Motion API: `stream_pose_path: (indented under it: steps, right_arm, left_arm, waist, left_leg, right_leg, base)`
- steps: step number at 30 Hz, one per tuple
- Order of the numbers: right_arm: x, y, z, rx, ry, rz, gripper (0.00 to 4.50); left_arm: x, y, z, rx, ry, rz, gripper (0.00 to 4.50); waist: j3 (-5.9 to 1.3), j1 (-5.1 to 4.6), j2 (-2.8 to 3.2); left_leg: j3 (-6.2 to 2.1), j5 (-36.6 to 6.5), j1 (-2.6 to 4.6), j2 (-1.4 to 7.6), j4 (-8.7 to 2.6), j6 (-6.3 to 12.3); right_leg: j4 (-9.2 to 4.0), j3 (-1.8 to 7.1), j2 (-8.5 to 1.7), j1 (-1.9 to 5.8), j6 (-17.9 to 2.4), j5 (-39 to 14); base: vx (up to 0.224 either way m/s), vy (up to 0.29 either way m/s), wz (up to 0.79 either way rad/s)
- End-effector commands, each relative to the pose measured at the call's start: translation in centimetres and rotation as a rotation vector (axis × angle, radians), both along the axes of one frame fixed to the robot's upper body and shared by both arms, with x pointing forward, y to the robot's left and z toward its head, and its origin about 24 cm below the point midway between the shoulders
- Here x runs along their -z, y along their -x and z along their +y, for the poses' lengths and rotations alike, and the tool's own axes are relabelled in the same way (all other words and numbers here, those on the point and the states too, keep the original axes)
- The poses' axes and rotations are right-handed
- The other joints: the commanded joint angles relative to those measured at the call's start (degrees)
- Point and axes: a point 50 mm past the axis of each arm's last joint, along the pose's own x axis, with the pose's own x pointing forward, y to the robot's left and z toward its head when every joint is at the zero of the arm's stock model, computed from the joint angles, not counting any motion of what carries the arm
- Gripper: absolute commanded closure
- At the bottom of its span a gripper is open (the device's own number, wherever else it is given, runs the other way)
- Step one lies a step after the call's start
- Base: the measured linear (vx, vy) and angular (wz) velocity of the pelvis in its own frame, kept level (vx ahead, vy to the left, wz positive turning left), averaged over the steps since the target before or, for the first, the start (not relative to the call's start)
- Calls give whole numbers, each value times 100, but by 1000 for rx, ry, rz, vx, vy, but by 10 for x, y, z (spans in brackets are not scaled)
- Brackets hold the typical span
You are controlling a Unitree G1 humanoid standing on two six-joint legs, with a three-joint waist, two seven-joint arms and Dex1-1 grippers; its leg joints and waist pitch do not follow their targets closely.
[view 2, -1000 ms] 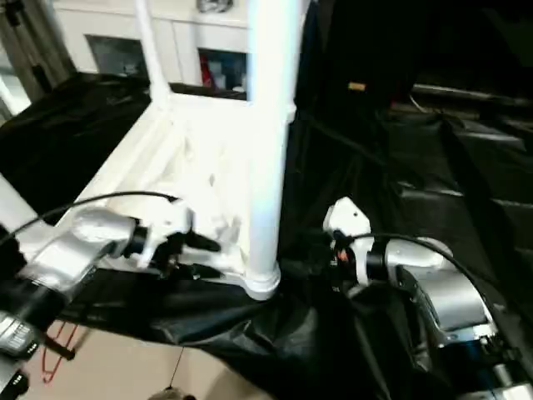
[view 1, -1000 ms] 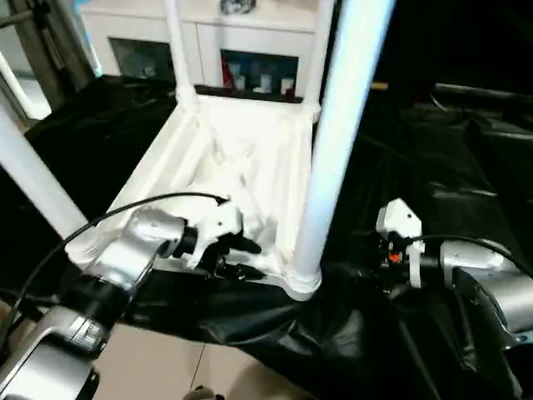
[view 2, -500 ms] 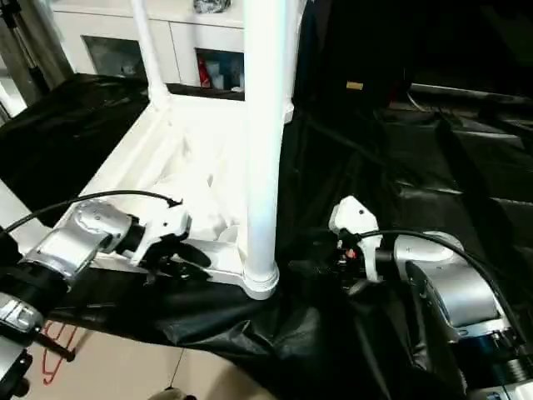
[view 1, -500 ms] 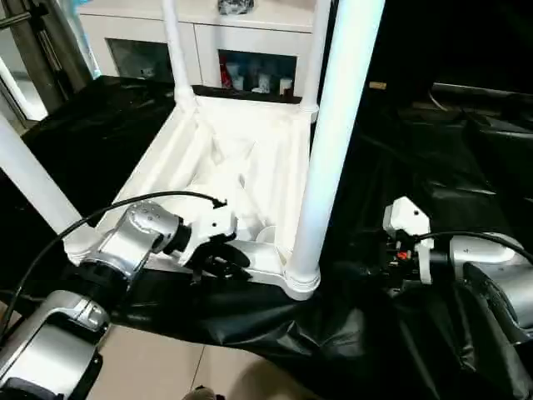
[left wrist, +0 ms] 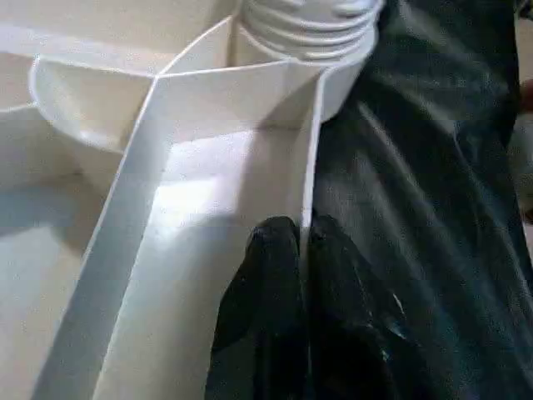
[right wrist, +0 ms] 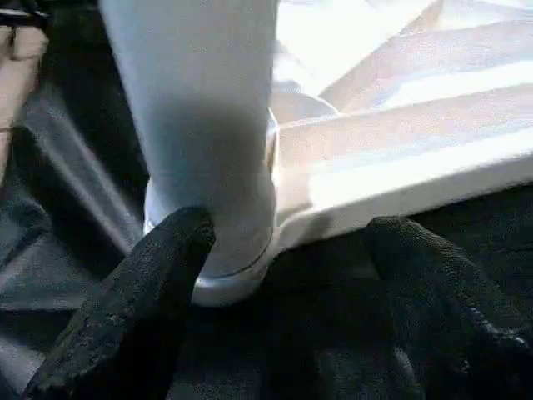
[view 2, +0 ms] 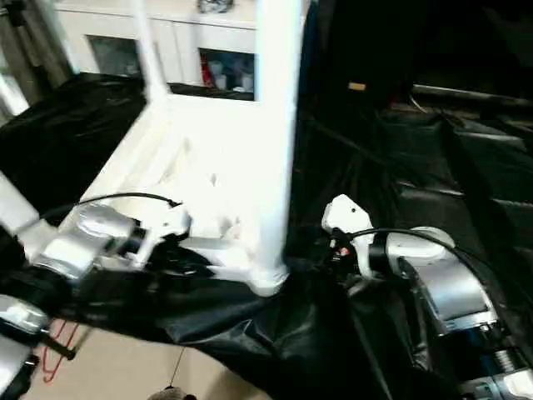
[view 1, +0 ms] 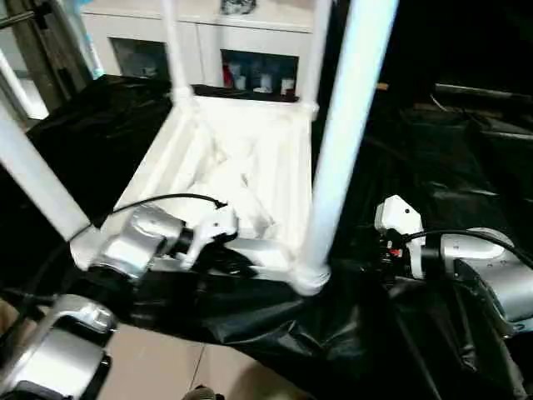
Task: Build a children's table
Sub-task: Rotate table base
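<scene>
Since a second ago the left gripper [view 1: 218, 257] has closed its jaws from half open down onto the near side wall of the all-white plastic children's table [view 1: 250, 158], while the right gripper [view 1: 379, 250] has kept its jaws wide.

Head views: the table lies upside down on the black-sheeted desk [view 1: 433, 167], ribbed underside up, just ahead of both jaws. Four long tapered tubular legs stand in the corner sockets, the nearest leg [view 1: 346, 125] rising between the two grippers. So the legs look fitted; I judge what is left is seating them firmly and turning the table upright. A white cabinet with glass doors [view 1: 208, 50] stands beyond the far edge.

Left wrist view: the jaws pinch the thin rim wall [left wrist: 308, 200], one finger [left wrist: 258, 283] inside it, the other outside against the black sheet. The ribbed socket sits just beyond them.

Right wrist view: the open jaws hold nothing; the leg base [right wrist: 208, 167] stands just ahead of one finger [right wrist: 150, 292], and the table's rim runs across between the fingertips.

The near desk edge lies close behind the grippers, with floor below, so pulling back has little room.
</scene>
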Motion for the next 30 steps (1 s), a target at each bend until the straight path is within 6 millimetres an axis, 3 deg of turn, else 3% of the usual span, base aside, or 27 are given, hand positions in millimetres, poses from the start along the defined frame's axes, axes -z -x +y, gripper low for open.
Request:
stream_pose_path:
  steps: [1,6,7,9,15,20,21,22,24,30]
  right_arm:
    - [2,-1,-3,22,-9,11,81]
    - [-2,-7,-1,60,-91,-13,54]
    - [0,-7,0,54,-86,-11,27]
    - [5,-6,4,39,-68,2,20]
    - [18,-13,21,63,-45,-38,8]
    - [16,-24,38,97,-97,-73,8]
    - [15,-24,39,97,-100,-74,8]
    - [15,-24,40,96,-101,-76,0]
    - [14,-24,41,89,-102,-80,0]
    - [16,-24,39,79,-97,-77,0]
  left_arm:
    - [-5,-5,2,-113,104,-16,449]
    - [8,-4,-1,-240,99,22,450]
    - [9,-3,-2,-246,99,21,450]
    - [11,-1,-5,-250,104,20,450]
    - [14,4,-15,-225,85,-25,450]
    - [10,4,-16,-226,84,-62,450]
    - [10,4,-16,-228,92,-58,450]
    - [9,4,-16,-227,97,-56,405]
    - [9,5,-14,-220,90,-60,393]
    - [11,4,-12,-229,73,-51,393]
  waist:
    - [-408,28,-81]
    - [-401,-9,-84]
    - [-401,-18,-87]
    - [-399,-35,-124]
    - [-383,-95,-134]
    - [-391,-107,-114]
    - [-396,-94,-115]
    - [-398,-94,-123]
    - [-404,-78,-109]
    - [-403,-57,-106]
  left_leg:
    - [-94,-1076,26,125,-372,203]
    - [-88,-1015,11,112,-357,298]
    - [-91,-1020,4,110,-358,297]
    - [-84,-1021,16,103,-354,319]
    - [-87,-1112,34,107,-360,303]
    - [-92,-1131,51,132,-385,262]
    - [-83,-1119,64,131,-378,265]
    - [-83,-1095,61,130,-381,271]
    - [-79,-1031,50,129,-380,275]
    - [-77,-1122,60,134,-389,251]
  right_leg:
    - [-443,245,-442,329,-1011,-1636]
    - [-464,230,-426,329,-986,-1736]
    - [-465,226,-426,334,-959,-1794]
    - [-495,228,-423,314,-862,-1997]
    - [-533,230,-435,265,-738,-2407]
    - [-491,241,-432,255,-833,-2129]
    - [-480,255,-430,250,-872,-1996]
    - [-473,257,-429,257,-893,-1925]
    - [-443,262,-435,274,-959,-1704]
    - [-449,263,-432,277,-1017,-1588]
  base:
    - [0,0,0]
    - [0,0,0]
    - [0,0,0]
    - [0,0,0]
    - [0,0,0]
    - [0,0,0]
    - [0,0,0]
    - [0,0,0]
    - [0,0,0]
    - [0,0,0]
